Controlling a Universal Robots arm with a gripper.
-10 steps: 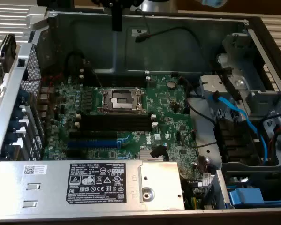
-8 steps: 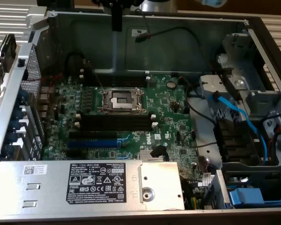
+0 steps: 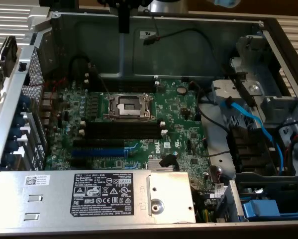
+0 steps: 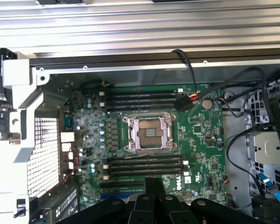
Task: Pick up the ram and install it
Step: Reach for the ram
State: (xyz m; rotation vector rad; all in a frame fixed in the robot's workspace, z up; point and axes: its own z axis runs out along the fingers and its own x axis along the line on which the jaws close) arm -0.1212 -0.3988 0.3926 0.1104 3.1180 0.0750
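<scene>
End effector (image 4: pixel 156 205) hovers above the board (image 4: pixel 200 135); it grips nothing. Dark stub (image 4: pixel 155 185) at its tip is the closed fingers. The black slots (image 3: pixel 121 130), mid-frame in the exterior view, run left-right.

A pale ribbed worktop (image 3: pixel 9 20) is carrying an open grey metal computer case (image 3: pixel 198 45), which is lying flat on it, its green rectangular motherboard (image 3: pixel 178 114) facing upward.

The tool (image 4: pixel 154 205) is matte black, built of rounded, lobed segments set side by side, with a narrower block rising from their middle. In the exterior view the arm (image 3: pixel 163 5) shows a smooth silver-grey rounded housing, with a black bar (image 3: pixel 124 17) beside it.
</scene>
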